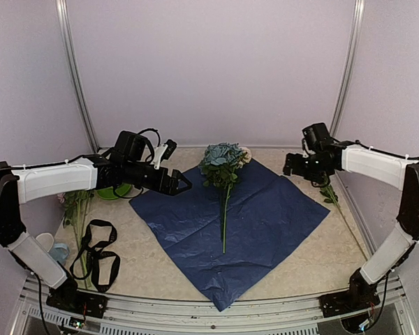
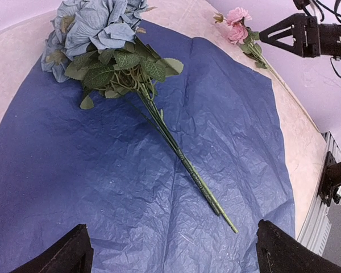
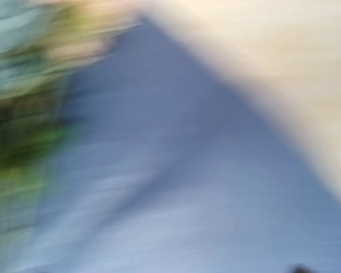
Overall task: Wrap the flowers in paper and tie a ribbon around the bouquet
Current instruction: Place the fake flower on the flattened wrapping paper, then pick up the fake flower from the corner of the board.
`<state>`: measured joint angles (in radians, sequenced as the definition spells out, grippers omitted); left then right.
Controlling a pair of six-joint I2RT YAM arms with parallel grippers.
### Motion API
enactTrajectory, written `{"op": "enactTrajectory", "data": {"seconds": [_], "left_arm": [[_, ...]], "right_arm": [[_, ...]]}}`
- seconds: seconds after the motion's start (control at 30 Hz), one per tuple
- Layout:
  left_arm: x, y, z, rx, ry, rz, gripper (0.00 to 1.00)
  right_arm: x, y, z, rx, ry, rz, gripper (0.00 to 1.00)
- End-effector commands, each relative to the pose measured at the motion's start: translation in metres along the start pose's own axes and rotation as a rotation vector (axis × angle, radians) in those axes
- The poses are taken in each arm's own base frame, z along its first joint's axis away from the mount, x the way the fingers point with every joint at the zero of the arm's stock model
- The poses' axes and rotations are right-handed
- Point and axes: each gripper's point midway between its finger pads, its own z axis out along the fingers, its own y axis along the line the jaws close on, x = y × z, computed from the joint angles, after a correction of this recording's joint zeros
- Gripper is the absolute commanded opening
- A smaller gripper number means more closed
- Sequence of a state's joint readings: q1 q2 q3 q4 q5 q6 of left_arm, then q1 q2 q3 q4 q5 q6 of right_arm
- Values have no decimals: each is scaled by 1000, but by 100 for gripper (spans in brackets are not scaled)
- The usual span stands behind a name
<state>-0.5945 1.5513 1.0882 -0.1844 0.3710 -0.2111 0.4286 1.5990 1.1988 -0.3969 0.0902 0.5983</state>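
Green saucer (image 1: 115,192) and ribbon (image 1: 96,255) lie left of the paper (image 1: 279,209).

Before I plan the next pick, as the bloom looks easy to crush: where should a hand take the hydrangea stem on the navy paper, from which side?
Probably the bare lower stem, below the leaves, coming straight down with fingers either side. It lies flat on the paper, thin and straight there and clear of foliage; the bloom is bulky.
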Motion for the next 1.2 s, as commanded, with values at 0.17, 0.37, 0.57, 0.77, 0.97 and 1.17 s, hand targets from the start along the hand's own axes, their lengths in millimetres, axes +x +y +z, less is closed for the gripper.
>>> {"op": "enactTrajectory", "data": {"seconds": [0.17,0.37,0.57,0.77,0.97,1.17], "left_arm": [[-18,-3,-10,-15,-45,34,98],[-18,-2,-10,-20,-43,38,98],[-17,-1,-10,-27,-41,42,98],[-16,-1,-9,-24,-36,40,98],[-17,0,-9,-29,-39,42,98],[-17,-1,-9,-25,-37,40,98]], "right_arm": [[57,-228,-32,517,292,33,98],[61,-265,-17,480,344,68,66],[81,-275,1,444,446,62,61],[88,-284,14,433,482,37,34],[95,-284,18,429,524,-25,3],[62,-278,2,627,459,-220,0]]}}
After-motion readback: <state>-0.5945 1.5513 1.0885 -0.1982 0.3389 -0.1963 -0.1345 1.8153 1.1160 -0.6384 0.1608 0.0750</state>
